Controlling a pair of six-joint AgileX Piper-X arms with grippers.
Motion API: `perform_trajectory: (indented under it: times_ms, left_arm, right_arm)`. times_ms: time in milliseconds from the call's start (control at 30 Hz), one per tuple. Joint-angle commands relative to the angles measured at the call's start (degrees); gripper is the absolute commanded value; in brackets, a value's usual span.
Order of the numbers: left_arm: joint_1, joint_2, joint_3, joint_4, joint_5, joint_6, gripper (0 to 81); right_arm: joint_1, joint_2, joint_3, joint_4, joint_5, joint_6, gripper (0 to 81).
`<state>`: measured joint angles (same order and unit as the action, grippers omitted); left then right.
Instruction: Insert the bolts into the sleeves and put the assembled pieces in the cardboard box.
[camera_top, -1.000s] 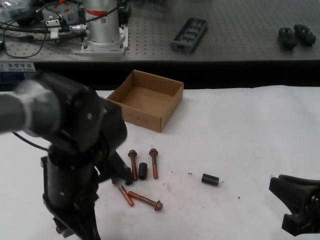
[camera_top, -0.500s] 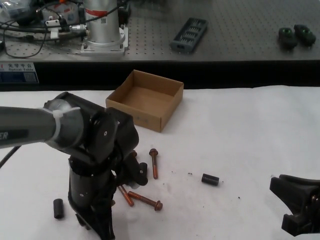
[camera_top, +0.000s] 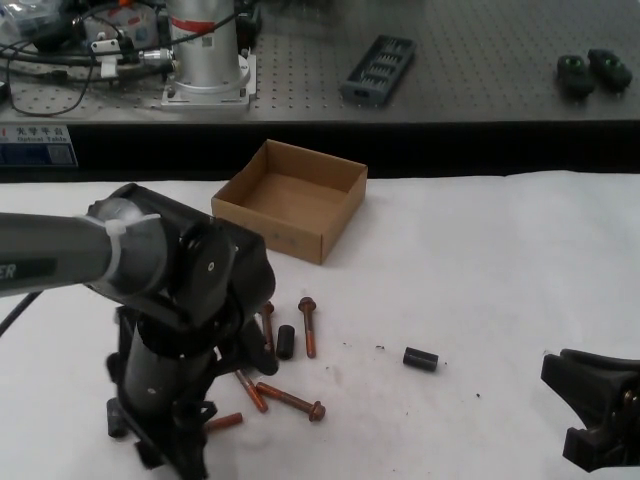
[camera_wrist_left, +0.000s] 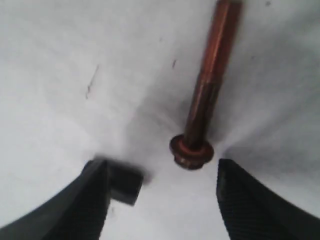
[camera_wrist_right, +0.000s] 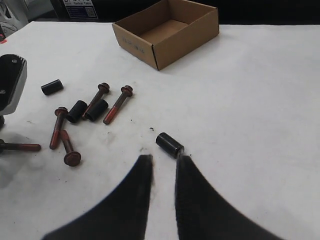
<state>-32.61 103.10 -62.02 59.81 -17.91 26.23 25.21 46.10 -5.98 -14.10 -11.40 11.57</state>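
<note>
My left gripper (camera_wrist_left: 160, 172) is open, low over the white cloth. A copper bolt (camera_wrist_left: 202, 105) lies with its flanged head between the fingers. A black sleeve (camera_wrist_left: 125, 184) rests against one finger. The left arm (camera_top: 170, 330) stands at the front left, and that bolt (camera_top: 222, 421) pokes out beside it. More bolts (camera_top: 308, 325) (camera_top: 290, 400) and a sleeve (camera_top: 286, 342) lie mid-cloth. The cardboard box (camera_top: 290, 198) sits behind them with nothing in it. My right gripper (camera_wrist_right: 163, 159) hovers just short of a lone sleeve (camera_wrist_right: 170, 145), with a narrow gap between its fingers and nothing in it.
Behind the cloth runs a perforated metal bench (camera_top: 480, 70) with a silver cylinder (camera_top: 205, 50), cables and a dark ribbed block (camera_top: 378, 65). In the right wrist view several bolts and sleeves (camera_wrist_right: 76, 111) are scattered between the two arms.
The left arm has swung over the front-left parts and come down. A bolt beside it is now uncovered and the far-left sleeve is partly covered. The right arm has not moved.
</note>
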Motion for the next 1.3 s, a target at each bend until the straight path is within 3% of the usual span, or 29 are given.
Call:
perform_trajectory:
  times_ms: [0,167,300,400,500,633,700,833,1100,1267]
  left_arm:
    - [-0.1,0.0,-0.6,6.5,-3.3,-2.3,45.6]
    - [-0.1,-3.1,-0.6,9.8,-1.8,-7.0,39.8]
    - [-0.1,-9.2,-0.6,8.7,0.9,-12.7,39.9]
    - [-0.1,-14.8,-0.6,7.2,6.6,-19.9,39.9]
    - [-0.1,-20.5,-0.6,4.3,16.8,-29.1,39.9]
    - [-1.0,-26.4,1.7,-5.9,26.2,-49.1,39.9]
    - [-2.8,-29.2,4.5,-12.4,24.9,-58.6,39.9]
    - [-6.1,-32.3,11.1,-22.6,15.5,-73.5,39.9]
    - [-7.2,-32.3,23.4,-42.7,12.4,-76.4,37.8]
    - [-4.6,-32.2,25.4,-44.4,8.7,-72.9,33.2]
  right_arm:
    - [0.0,0.1,-0.1,-0.4,0.6,-1.0,15.1]
    - [0.0,0.1,-0.1,-0.4,0.6,-1.3,15.1]
    - [0.0,0.1,-0.1,-0.4,0.6,-1.3,15.1]
    - [0.0,0.1,-0.1,-0.4,0.6,-1.3,15.1]
    - [0.0,0.1,-0.1,-0.4,0.6,-1.3,15.1]
    - [0.0,0.1,-0.1,0.1,0.6,-1.3,15.1]
    - [0.0,0.1,-0.1,0.5,0.6,-1.3,15.1]
    - [0.0,0.1,-0.1,0.8,0.6,-1.3,15.1]
    - [0.0,0.1,-0.1,0.8,0.6,-1.3,15.1]
    - [0.0,0.1,-0.1,0.8,0.6,-1.3,15.1]
